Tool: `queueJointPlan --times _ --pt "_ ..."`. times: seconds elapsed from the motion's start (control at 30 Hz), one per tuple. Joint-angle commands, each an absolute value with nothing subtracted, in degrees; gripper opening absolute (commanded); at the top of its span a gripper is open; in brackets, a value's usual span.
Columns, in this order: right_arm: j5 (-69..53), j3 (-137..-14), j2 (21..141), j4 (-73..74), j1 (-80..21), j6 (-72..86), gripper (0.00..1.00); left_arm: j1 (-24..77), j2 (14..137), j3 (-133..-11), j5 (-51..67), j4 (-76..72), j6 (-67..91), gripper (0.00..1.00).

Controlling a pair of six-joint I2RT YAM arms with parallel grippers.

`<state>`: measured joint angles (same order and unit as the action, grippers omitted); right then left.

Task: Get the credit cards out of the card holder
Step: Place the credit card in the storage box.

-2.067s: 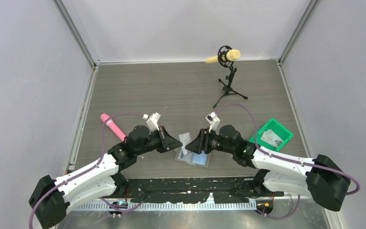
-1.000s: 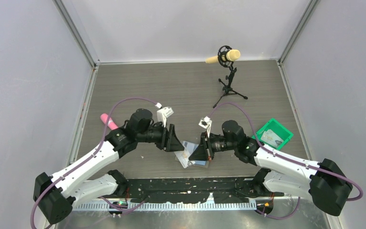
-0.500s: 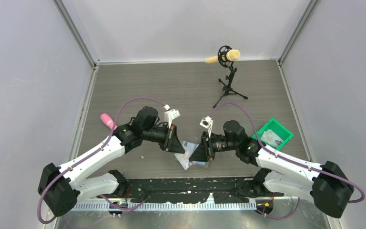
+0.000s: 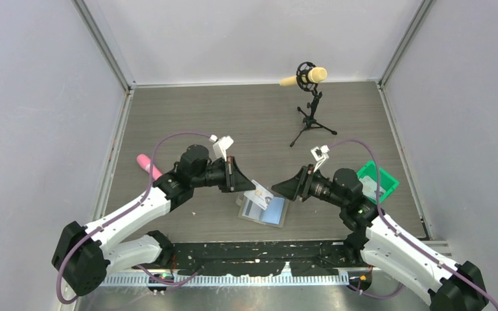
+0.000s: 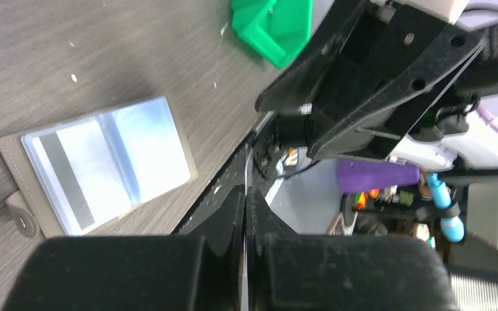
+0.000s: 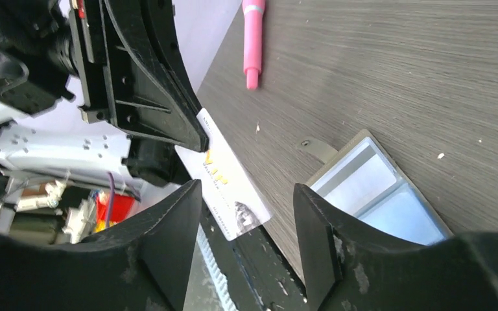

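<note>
Pale thin plastic shows in the closed jaws of the left gripper (image 4: 240, 186): a white rectangular credit card (image 4: 260, 192) with gold lettering, pinched by one end and held up off the dark wood-grain table (image 4: 233, 123). Under its free end lies the grey-olive bifold card holder (image 4: 264, 209), spread open, clear blue pockets upward. Facing the card, the right gripper (image 4: 290, 188) hangs with jaws wide, gripping nothing.

A dark grey wood-grain worktop (image 4: 233, 123) is enclosed on three sides by plain, pale lavender-grey walls (image 4: 253, 32). Aluminium posts (image 4: 106, 48) rise from its far corners. The light is even.
</note>
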<state>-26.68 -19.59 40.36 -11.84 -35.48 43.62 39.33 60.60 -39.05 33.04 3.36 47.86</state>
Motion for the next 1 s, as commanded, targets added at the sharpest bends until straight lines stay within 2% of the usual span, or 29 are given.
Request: queueJointPlan --times 0.0,0.1,0.5,0.63,0.8,0.97 --pt "-19.55 -16.63 37.00 -17.13 -34.91 51.89 0.57 38.74 58.37 -36.98 25.27 -9.48 57.32 0.00" --pt "-19.50 -13.49 37.19 -22.20 -34.46 55.45 0.52 38.69 57.26 -35.10 21.68 -12.66 59.94 0.00" --pt "-22.64 -10.69 45.58 -38.23 -34.45 61.85 0.53 38.72 55.85 -32.05 19.82 -17.81 62.84 0.00" --pt "-23.42 -10.48 47.78 -42.04 -34.43 63.06 0.46 38.74 56.06 -31.73 20.09 -18.61 63.21 0.00" --pt "-23.70 -10.71 49.50 -44.99 -34.45 63.77 0.31 38.72 56.28 -31.54 20.40 -19.10 63.35 0.00" --pt "-23.61 -11.21 50.68 -46.40 -34.45 63.75 0.23 38.68 56.54 -30.72 20.35 -20.02 63.91 0.00"
